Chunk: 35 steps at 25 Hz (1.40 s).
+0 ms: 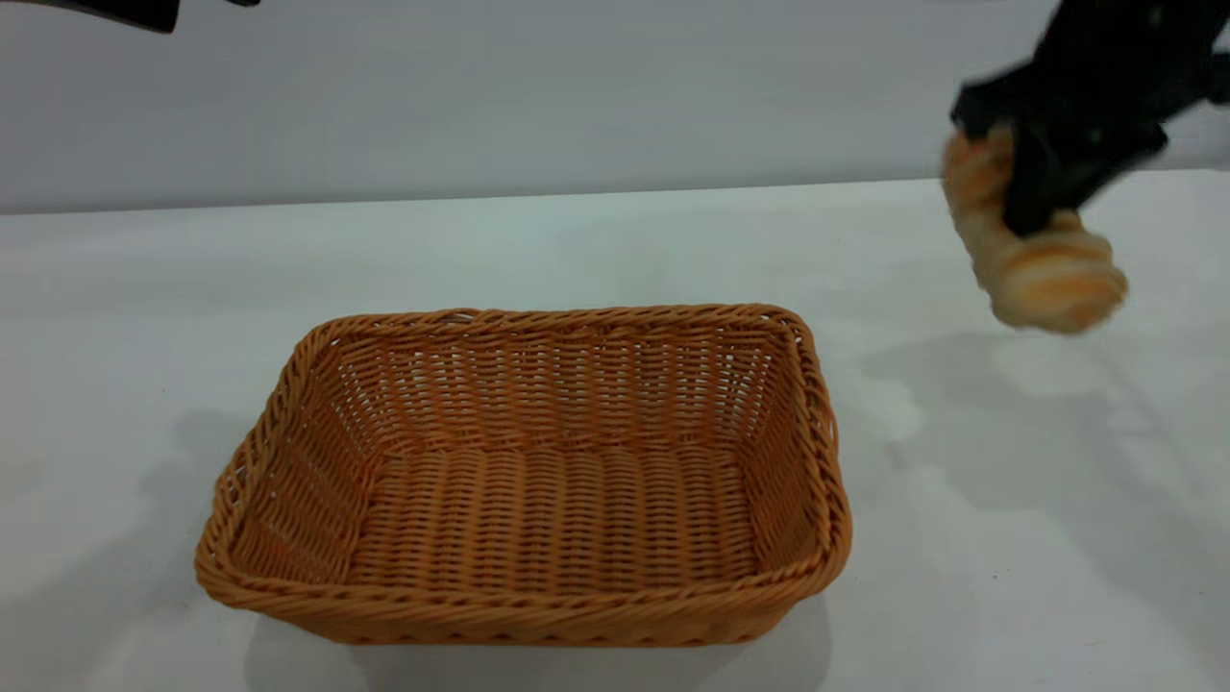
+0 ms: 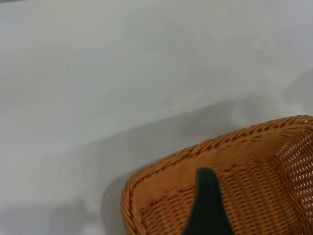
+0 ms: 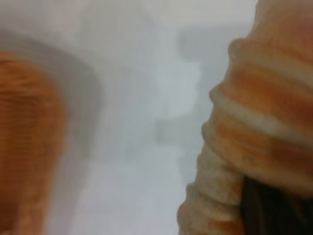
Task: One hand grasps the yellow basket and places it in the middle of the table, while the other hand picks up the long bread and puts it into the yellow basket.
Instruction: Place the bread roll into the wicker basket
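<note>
The yellow basket (image 1: 524,471) stands upright and empty in the middle of the white table (image 1: 1009,538). Off to its right, well above the tabletop, my right gripper (image 1: 1043,207) is shut on the long bread (image 1: 1057,274), which hangs tilted with its striped end toward the camera. The right wrist view shows the bread (image 3: 259,112) close up and the basket (image 3: 24,147) off to the side. My left gripper (image 2: 242,223) hovers open above a basket corner (image 2: 161,181). Only one black finger (image 2: 208,205) shows, holding nothing.
A black part of the left arm (image 1: 125,10) shows at the top left corner of the exterior view. A plain grey wall (image 1: 538,96) rises behind the table. Bare white tabletop (image 2: 122,73) lies all around the basket.
</note>
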Motion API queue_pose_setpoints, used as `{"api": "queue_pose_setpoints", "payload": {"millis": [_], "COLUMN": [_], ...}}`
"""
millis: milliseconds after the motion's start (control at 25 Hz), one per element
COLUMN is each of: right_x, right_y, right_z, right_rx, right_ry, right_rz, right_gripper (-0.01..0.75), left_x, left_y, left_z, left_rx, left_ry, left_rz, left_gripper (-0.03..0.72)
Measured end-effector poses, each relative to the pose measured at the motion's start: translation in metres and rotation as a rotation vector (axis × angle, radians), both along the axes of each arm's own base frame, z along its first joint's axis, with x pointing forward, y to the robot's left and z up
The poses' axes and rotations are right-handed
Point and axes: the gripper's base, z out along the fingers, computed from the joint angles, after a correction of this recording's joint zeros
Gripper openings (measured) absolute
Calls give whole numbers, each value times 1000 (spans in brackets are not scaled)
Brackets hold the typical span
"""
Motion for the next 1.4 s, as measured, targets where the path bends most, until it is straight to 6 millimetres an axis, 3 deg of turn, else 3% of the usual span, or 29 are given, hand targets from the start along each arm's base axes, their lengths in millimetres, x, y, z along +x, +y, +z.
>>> {"api": "queue_pose_setpoints", "payload": {"millis": [240,520,720,920,1040,1200,1320,1400], "right_x": [-28,-61,-69,-65,-62,-61,-61,-63], "right_y": [69,140,170,182,183,184,184,183], "right_z": [18,-7,-35,-64,-78,-88,-86,-77], "right_rx": [65,56,46,32,22,15,16,16], "right_ry": [-28,-15,-58,-100,-110,-105,-103,-104], "right_rz": [221,424,515,551,561,562,563,573], "right_gripper": [55,51,51,73,172,408,535,563], "left_x": [0,0,-1,-1,-1,-3,-5,-5], "left_y": [0,0,0,0,-1,-2,-2,-3], "left_z": [0,0,0,0,-1,-1,-2,-2], "left_rx": [-1,-2,-2,-3,-4,11,49,57], "left_ry": [1,4,8,8,14,18,5,3], "left_rz": [-1,-3,-6,-6,-10,-46,-108,-127], "left_gripper": [594,594,594,594,594,594,594,594]}}
